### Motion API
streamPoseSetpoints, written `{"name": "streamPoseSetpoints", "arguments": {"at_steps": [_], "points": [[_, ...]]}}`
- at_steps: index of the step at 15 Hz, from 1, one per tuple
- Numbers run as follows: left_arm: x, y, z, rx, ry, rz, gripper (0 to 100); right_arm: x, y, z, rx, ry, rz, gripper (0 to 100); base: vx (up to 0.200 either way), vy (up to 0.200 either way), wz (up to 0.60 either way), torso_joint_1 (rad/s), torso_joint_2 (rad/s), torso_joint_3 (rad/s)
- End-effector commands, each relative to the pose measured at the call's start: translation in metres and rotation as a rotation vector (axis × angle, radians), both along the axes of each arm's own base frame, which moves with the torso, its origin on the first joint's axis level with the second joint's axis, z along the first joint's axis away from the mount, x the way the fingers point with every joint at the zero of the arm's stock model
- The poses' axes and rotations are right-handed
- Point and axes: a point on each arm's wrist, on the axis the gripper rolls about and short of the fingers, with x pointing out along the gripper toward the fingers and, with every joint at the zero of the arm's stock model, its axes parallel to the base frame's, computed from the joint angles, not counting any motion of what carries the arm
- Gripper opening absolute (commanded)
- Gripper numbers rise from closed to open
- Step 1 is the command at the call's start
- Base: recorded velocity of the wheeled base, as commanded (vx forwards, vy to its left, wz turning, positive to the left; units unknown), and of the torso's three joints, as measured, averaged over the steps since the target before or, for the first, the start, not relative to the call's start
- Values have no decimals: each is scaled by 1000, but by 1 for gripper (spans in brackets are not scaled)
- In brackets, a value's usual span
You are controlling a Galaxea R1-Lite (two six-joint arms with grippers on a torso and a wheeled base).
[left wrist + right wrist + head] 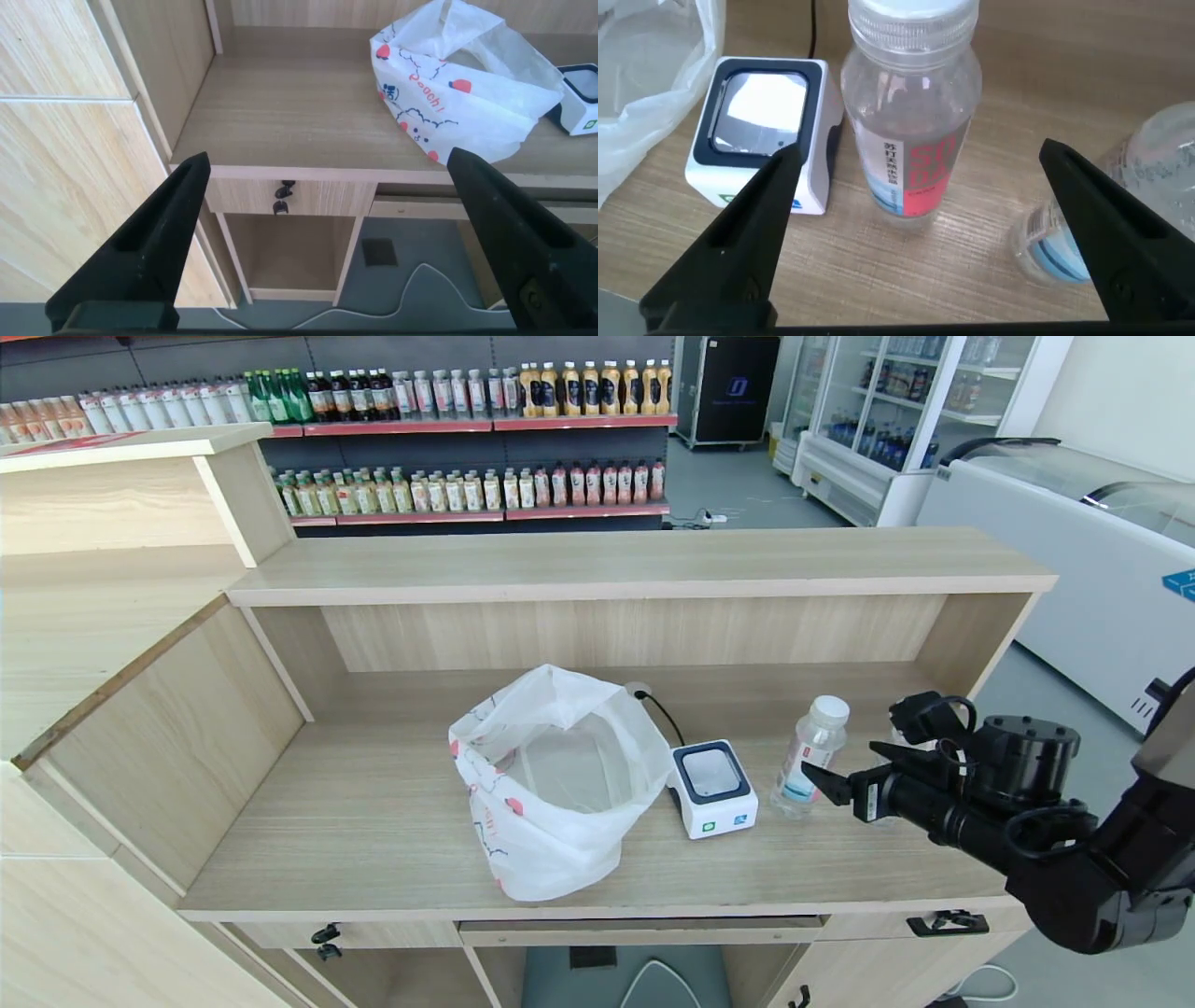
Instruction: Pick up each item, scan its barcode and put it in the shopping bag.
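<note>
A clear water bottle with a white cap and a red and blue label stands upright on the wooden counter, right of the small white barcode scanner. My right gripper is open just to the right of this bottle. In the right wrist view the bottle stands just ahead of the right gripper, in line with the gap between its spread fingers. A second clear bottle is beside it. The white shopping bag stands open left of the scanner. My left gripper is open and holds nothing, low off the counter's front left corner.
A raised wooden ledge and side walls enclose the counter's back and left. The scanner's black cable runs to the back. Keys hang from the drawers under the front edge. Bare counter lies left of the bag.
</note>
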Motion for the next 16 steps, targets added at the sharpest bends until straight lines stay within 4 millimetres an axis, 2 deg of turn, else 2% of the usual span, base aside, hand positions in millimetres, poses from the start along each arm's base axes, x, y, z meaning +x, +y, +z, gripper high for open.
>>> {"name": "streamPoseSetpoints", "arguments": {"at_steps": [1, 6, 9, 12, 16], "points": [[0, 0, 0, 0, -1, 1, 100, 13, 5, -8, -1, -1, 12, 100, 0, 0, 0, 0, 0, 0], [0, 0, 0, 0, -1, 1, 100, 27, 14, -26, -4, 22, 32, 100, 0, 0, 0, 0, 0, 0], [0, 0, 0, 0, -1, 1, 100, 39, 25, -27, 22, 4, 51, 100, 0, 0, 0, 0, 0, 0], [0, 0, 0, 0, -1, 1, 100, 51, 27, -28, 25, -22, 53, 100, 0, 0, 0, 0, 0, 0], [0, 0, 0, 0, -1, 1, 100, 56, 29, -34, 21, -13, 56, 100, 0, 0, 0, 0, 0, 0]]}}
